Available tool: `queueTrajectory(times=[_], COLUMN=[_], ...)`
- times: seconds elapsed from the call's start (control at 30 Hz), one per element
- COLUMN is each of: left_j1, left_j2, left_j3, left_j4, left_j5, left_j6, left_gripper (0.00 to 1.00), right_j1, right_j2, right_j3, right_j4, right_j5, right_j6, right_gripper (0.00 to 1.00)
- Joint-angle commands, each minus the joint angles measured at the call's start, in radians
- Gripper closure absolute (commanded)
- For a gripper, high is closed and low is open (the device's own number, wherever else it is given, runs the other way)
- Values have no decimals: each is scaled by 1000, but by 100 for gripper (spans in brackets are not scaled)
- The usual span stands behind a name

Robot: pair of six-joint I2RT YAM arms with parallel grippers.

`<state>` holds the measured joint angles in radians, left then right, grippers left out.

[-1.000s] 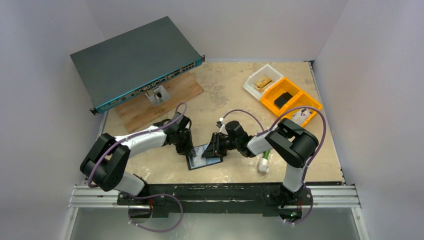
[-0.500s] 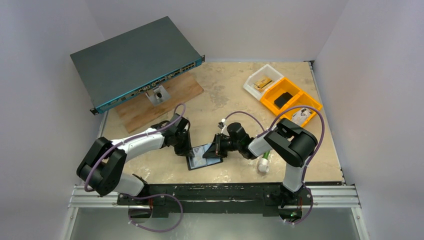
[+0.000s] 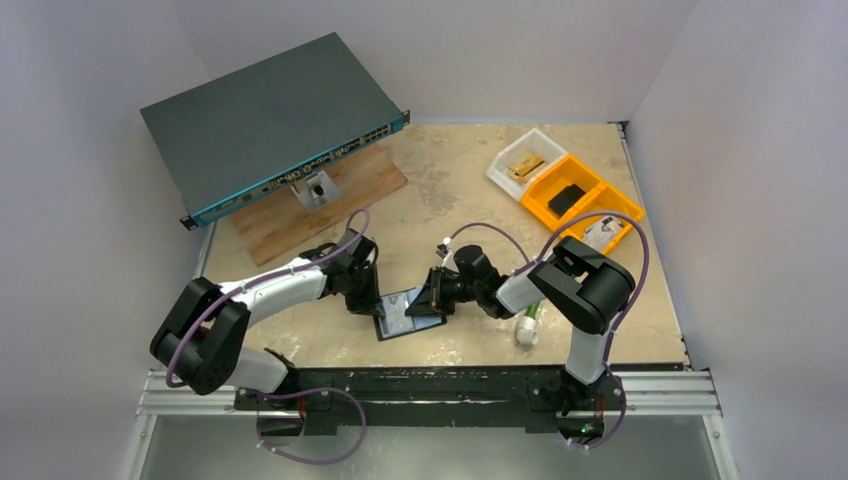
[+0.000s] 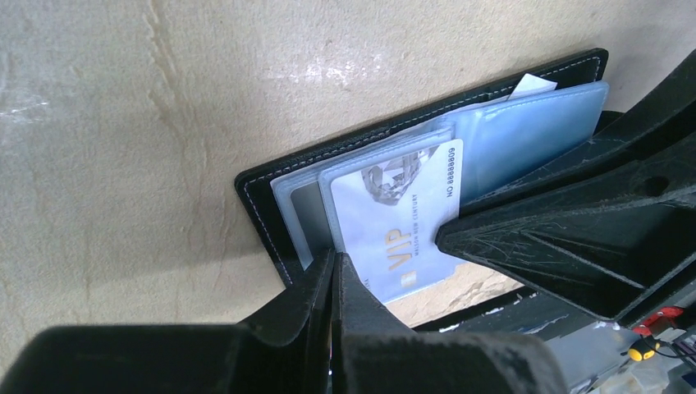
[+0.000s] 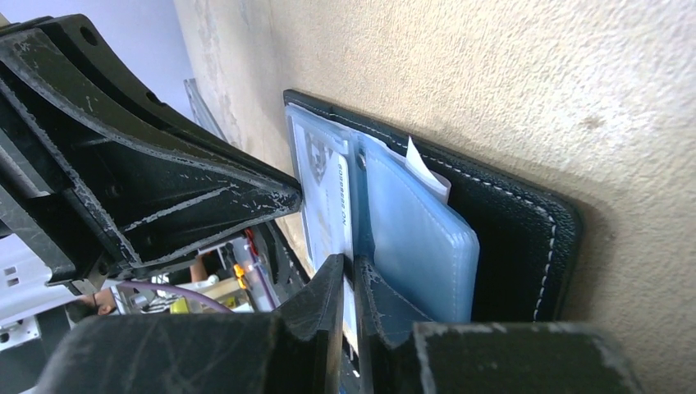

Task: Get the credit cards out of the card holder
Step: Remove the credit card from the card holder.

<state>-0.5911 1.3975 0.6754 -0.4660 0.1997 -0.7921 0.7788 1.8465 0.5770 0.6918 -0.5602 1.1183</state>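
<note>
Barely begun: the holder (image 4: 261, 205) lies open on the worktop (image 4: 123, 123), nothing freed yet. The left tool (image 4: 332, 283), pressed together, pins its edge. The right tool (image 5: 351, 283) pinches the top card (image 4: 394, 226), seemingly partly out of its sleeve.

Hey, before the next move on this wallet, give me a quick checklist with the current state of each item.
1. The holder lies open on the table: ok.
2. One card sits askew, partly out of the holder: ok.
3. The right pincer is shut on that card's edge: ok, it looks pinched.
4. The left pincer is shut at the holder's near side: ok. Whether it pins the holder down: cannot tell.
5. All cards out: not ok. This card is partly in. Whether the blue sleeve holds more: cannot tell.
</note>
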Motion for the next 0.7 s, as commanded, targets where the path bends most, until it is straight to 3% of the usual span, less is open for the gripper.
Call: queueTrajectory(times=[0.0, 0.67], left_j1=[-2, 0], left_j2=[41, 109], left_j3=[-6, 6], left_j4=[-1, -53], left_j5=[-23, -59], left_j6=[21, 4], left_gripper=[100, 100], right_j1=[-2, -25], right_j2=[3, -19], right_j3=[-7, -43], right_j4=[4, 23], right_j5=[24, 36], right_j6=[0, 21], right_gripper=[90, 98])
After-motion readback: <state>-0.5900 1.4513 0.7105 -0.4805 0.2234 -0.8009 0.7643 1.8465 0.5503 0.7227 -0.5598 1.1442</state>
